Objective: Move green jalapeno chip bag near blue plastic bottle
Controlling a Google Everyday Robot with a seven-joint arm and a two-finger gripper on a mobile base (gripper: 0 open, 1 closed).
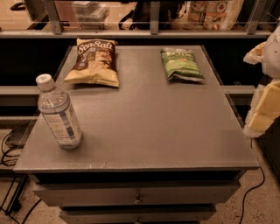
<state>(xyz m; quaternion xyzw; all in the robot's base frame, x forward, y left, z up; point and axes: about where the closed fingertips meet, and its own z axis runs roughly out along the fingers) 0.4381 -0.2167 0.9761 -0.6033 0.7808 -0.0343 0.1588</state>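
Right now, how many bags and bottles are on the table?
Chip bags: 2 (green jalapeno chip bag, brown Sea Salt bag)
Bottles: 1 (blue plastic bottle)
Total: 3
The gripper is off to the right of the table.

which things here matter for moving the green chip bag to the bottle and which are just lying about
For the job: green jalapeno chip bag, blue plastic bottle, claw beside the table's right edge.
Lying about: Sea Salt chip bag.

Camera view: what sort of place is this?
Probably a robot lab or workshop: a grey drawer cabinet carries a brown-and-yellow Sea Salt chip bag, and a black backpack, clear plastic boxes and a printed bag lie behind. The robot's hand sits at the right edge.
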